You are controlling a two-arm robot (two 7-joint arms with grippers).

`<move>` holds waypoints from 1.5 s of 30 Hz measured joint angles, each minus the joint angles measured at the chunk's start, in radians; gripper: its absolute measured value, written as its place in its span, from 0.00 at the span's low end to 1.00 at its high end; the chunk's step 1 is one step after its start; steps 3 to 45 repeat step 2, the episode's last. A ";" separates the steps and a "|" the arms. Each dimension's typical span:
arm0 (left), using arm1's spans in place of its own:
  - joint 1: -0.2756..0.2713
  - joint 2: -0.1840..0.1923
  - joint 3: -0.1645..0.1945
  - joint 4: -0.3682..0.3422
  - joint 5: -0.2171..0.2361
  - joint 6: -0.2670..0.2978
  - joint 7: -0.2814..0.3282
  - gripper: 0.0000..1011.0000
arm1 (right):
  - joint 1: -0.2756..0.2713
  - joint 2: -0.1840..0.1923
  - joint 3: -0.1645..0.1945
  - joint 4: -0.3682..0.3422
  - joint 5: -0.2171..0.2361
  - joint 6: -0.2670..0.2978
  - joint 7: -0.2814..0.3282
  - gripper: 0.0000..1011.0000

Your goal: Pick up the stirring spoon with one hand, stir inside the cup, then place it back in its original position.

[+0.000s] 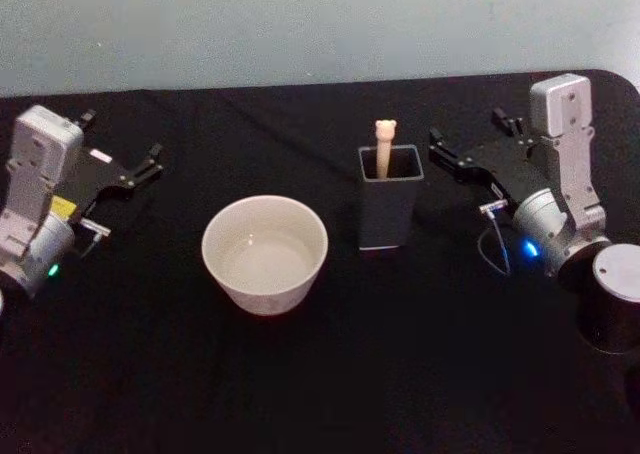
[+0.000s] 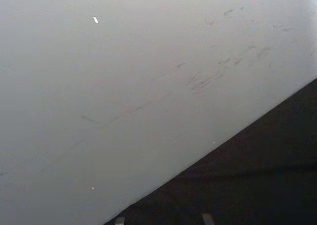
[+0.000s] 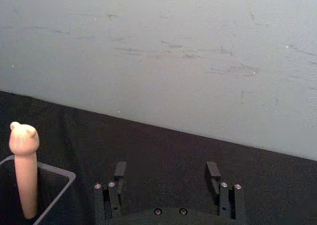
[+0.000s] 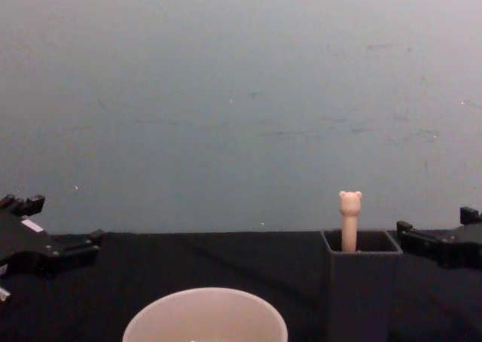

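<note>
Nearest us sits the cup (image 1: 265, 254), pale, wide, nothing in it. Going left to right: left gripper (image 1: 120, 174) is parked at the table's left edge, well apart from the cup, fingers spread w/ nothing between them; we judge it idle. Next the cup at centre-left, then the holder (image 1: 389, 210) just right of it, dark, square-mouthed, w/ the stirring spoon (image 1: 385, 146) standing upright inside, bear head poking above the rim, bowl hidden down in the box. Right gripper (image 1: 462, 154) hovers near the holder's right side, jaws wide apart, holding nothing, pointing twd the wall; the arm is held raised at the black table's right side, wrist angled inward. Step in hand, we reckon: the approach, pick not yet made. Next move prob. needs a short shift left until the fingers straddle the handle below the bear head, then a close and a straight lift clear of the rim.
</note>
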 joint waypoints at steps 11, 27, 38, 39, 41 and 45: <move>0.000 0.000 0.000 0.000 0.000 0.000 0.000 0.99 | 0.000 0.000 0.000 0.000 0.000 0.000 0.000 0.99; 0.000 0.000 0.000 0.000 0.000 0.000 0.000 0.99 | 0.000 0.000 0.000 0.000 0.000 0.000 0.000 0.99; 0.000 0.000 0.000 0.000 0.000 0.000 0.000 0.99 | 0.000 0.000 0.000 0.000 0.000 0.000 0.000 0.99; 0.000 0.000 0.000 0.000 0.000 0.000 0.000 0.99 | 0.000 0.000 0.000 0.000 0.000 0.000 0.000 0.99; 0.000 0.000 0.000 0.000 0.000 0.000 0.000 0.99 | 0.000 0.000 0.000 0.000 0.000 0.000 0.000 0.99; 0.000 0.000 0.000 0.000 0.000 0.000 0.000 0.99 | 0.000 0.000 0.000 0.000 0.000 0.000 0.000 0.99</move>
